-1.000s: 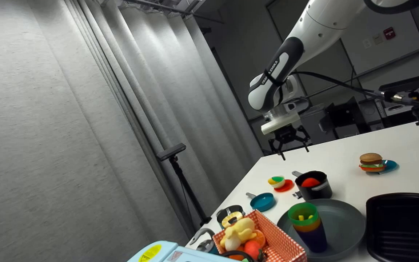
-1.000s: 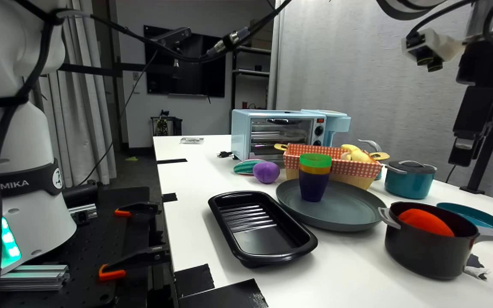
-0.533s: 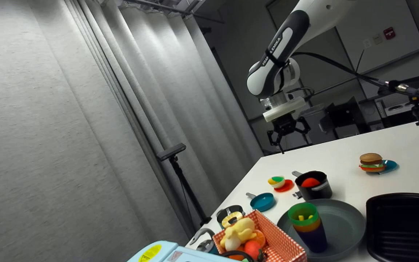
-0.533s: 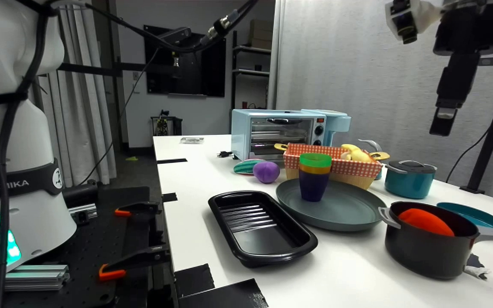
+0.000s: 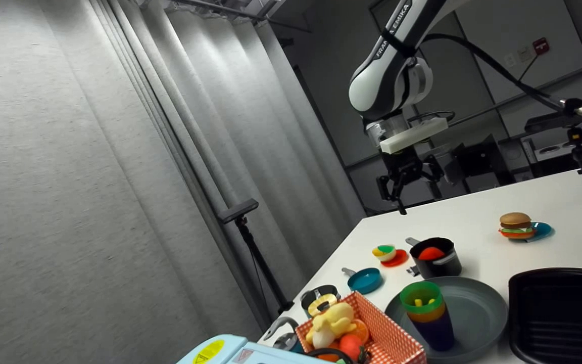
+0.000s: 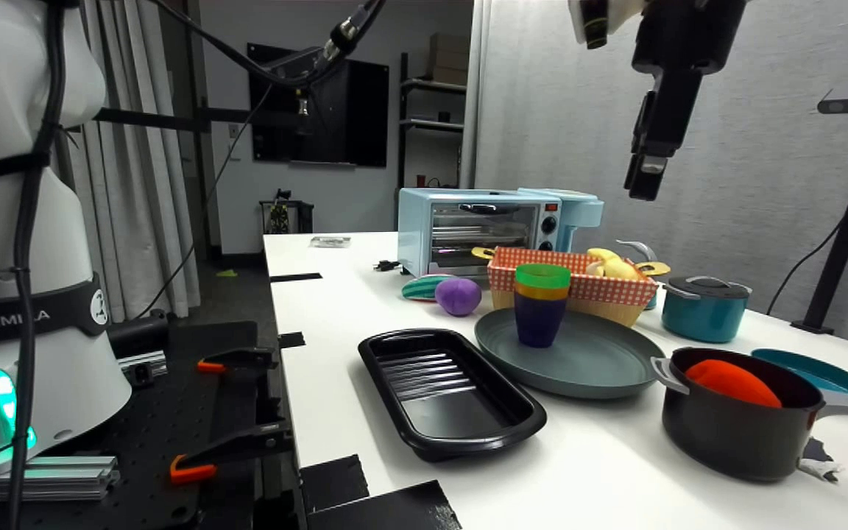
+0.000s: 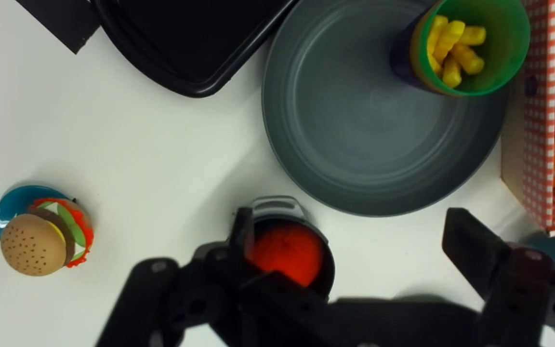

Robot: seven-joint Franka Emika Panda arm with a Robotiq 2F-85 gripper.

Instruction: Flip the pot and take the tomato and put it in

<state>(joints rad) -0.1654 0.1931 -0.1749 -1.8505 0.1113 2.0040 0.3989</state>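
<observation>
While fingers [image 7: 471,253] gape wide, a plate [image 7: 364,130] flanks the pot [image 6: 726,442]; a burger [image 7: 34,246] lies apart.

Arm [image 5: 384,83]: "FRAN" and "EMIKA" can be read, parted by a black strap [image 5: 398,43].
Base band [image 6: 74,313]: "KA EMI" and "A" are shown, parted by a cable [image 6: 24,324]; a round white emblem [image 6: 99,306] is printed beside them.
Yellow sticker [image 5: 208,352]: triangle sign borne; its fine print cannot be read.

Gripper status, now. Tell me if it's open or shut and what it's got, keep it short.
Gripper: open, jaws wide apart in the wrist view, holding nothing.
</observation>
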